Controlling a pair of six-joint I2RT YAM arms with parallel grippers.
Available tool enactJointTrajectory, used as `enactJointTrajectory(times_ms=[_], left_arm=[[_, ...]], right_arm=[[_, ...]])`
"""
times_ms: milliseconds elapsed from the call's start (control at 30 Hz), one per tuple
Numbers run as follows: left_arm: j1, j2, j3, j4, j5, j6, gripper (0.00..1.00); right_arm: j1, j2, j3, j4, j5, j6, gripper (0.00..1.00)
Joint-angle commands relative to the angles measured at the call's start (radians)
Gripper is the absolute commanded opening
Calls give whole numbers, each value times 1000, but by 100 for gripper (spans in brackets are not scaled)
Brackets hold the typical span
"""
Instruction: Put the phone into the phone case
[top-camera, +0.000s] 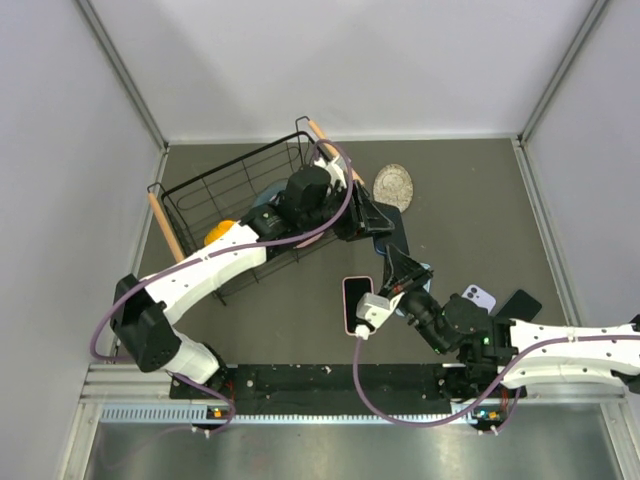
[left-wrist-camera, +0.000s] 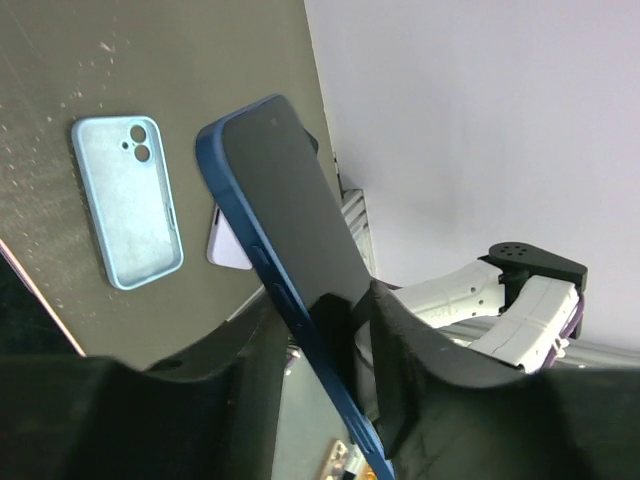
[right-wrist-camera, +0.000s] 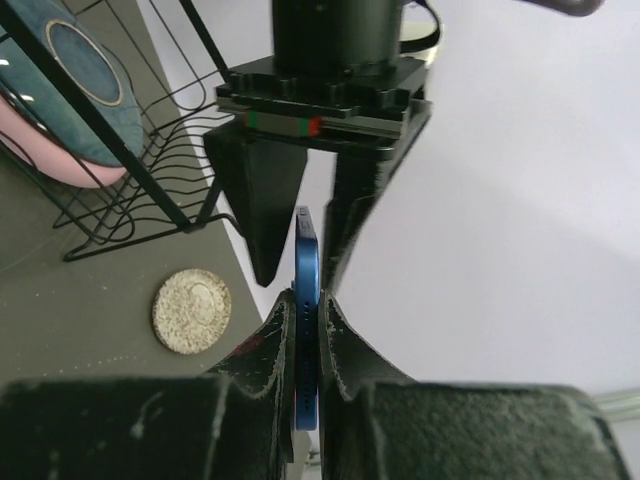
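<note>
Clamped in the right tool (right-wrist-camera: 307, 305), the blue phone (right-wrist-camera: 306, 265) is judged stiff, slick and best held across its 2 flat faces; left tool (right-wrist-camera: 297, 282) is partly open, but whether it is closing cannot be told.

Blocked behind left gripper (top-camera: 377, 226) by wire basket (top-camera: 228, 187), ahead by right gripper (top-camera: 396, 263) clamping phone (top-camera: 391, 238); bare table (top-camera: 472, 208) beyond both.

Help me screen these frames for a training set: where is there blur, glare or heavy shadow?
Top external: even light, faint shadows on the table, nothing blurred. Left wrist: no glare on the blue phone, the light blue case crisp, the left fingers black and soft. Right wrist: the right fingers blurred up close, the silver disc sharp.
</note>
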Motion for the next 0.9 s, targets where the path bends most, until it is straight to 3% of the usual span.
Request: enactJointTrajectory(times_ms=[0, 33, 167, 333, 433, 533, 567, 733, 867], left_arm=[[-4, -21, -52, 115, 45, -18, 36], [-3, -25, -58, 124, 46, -15, 26], [8, -25, -77, 176, 67, -6, 7], [19, -12, -83, 234, 129, -10, 0], [25, -16, -92, 268, 147, 3, 0], [30, -24, -94, 265, 144, 43, 0], [33, -27, -92, 264, 143, 54, 0], [54, -48, -94, 250, 130, 150, 0], [57, -88, -107, 222, 100, 236, 0]], right_arm=[[29, -1, -1, 116, 26, -2, 0], [31, -1, -8, 114, 36, 4, 3], [45, -2, -22, 79, 57, 41, 11], [57, -5, -34, 30, 63, 87, 21], [57, -17, -15, -71, 54, 171, 37], [57, -54, 30, -221, 8, 425, 62], [57, -63, 41, -323, -3, 486, 64], [57, -96, 160, -588, -44, 947, 69], [57, -120, 254, -662, -10, 1214, 69]])
